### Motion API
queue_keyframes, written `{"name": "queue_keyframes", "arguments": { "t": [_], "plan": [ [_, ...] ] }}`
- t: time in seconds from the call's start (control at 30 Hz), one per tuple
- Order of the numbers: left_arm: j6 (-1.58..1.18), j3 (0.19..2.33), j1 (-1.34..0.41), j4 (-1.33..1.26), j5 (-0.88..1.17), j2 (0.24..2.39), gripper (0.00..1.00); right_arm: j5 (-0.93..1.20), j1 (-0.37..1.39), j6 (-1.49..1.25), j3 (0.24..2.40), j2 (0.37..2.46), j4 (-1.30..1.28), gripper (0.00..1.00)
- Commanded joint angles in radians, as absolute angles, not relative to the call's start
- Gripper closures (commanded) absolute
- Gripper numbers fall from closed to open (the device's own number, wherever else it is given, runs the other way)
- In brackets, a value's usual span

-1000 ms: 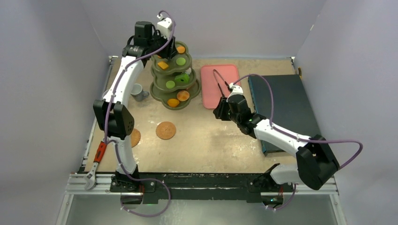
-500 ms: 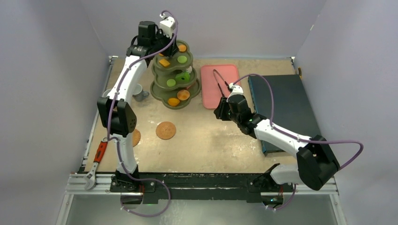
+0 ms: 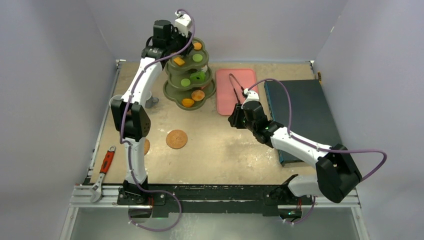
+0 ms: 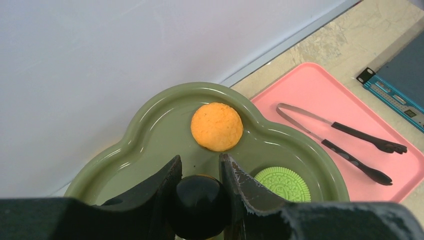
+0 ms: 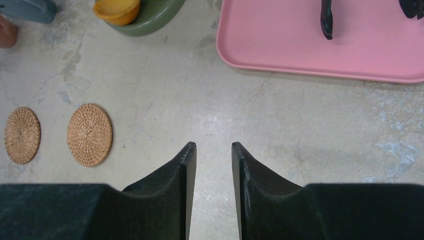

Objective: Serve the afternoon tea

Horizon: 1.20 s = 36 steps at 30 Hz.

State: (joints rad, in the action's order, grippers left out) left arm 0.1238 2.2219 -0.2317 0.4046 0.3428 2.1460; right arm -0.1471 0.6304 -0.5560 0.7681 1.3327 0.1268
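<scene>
- Olive stand (image 3: 169,91): three tiers, far left of the table (image 3: 225,150). The left gripper (image 4: 200,161) is clamped on the black knob (image 4: 197,205) at its top.
- No readable writing on the stand. The green cookie (image 4: 282,184) carries an embossed pattern, not text, and a finger hides its near edge.
- Left wrist view shows the top tier only, with the round orange pastry (image 4: 217,126) whole.
- Overhead view adds the lower tiers: a green disc (image 3: 185,82) on the middle tier and an orange piece (image 3: 188,103) on the bottom one.
- Cannot tell whether the stand's base touches the table.
- Grey-blue cup (image 5: 27,10) and terracotta cup (image 5: 6,32) are both cut off at the corner of the right wrist view. Overhead, the left arm (image 3: 131,117) covers most of that spot.
- Near coaster (image 5: 90,134) and far coaster (image 5: 22,135) are whole in the right wrist view. Overhead, one is half under the arm.
- Right gripper (image 5: 213,150) hovers over bare table, jaws slightly apart, nothing between them.
- Pink tray (image 4: 310,95) lies beside the stand and holds the black tongs (image 4: 350,145).
- Dark case (image 3: 300,115): the edge markings are too small to read.
</scene>
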Motion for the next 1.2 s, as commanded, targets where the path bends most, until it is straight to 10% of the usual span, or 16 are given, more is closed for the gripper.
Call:
{"name": "queue_keyframes", "arguments": {
  "t": [0.0, 0.3, 0.47, 0.53, 1.17],
  "plan": [
    [0.169, 2.286, -0.239, 0.274, 0.278, 2.156, 1.0, -0.178, 0.643, -0.534, 0.797, 1.333, 0.161, 0.65],
    [0.166, 2.296, -0.24, 0.261, 0.268, 2.144, 0.99, -0.177, 0.708, -0.523, 0.823, 1.403, 0.219, 0.65],
    [0.158, 2.279, -0.238, 0.365, 0.254, 2.073, 0.22, -0.191, 0.809, -0.497, 0.915, 1.543, 0.273, 0.64],
    [0.167, 2.252, -0.238, 0.414, 0.237, 2.021, 0.08, -0.191, 0.863, -0.478, 0.969, 1.61, 0.299, 0.64],
    [0.144, 2.09, -0.002, 0.88, 0.179, 1.634, 0.01, -0.211, 1.104, -0.383, 1.337, 2.105, 0.361, 0.62]
  ]
}}
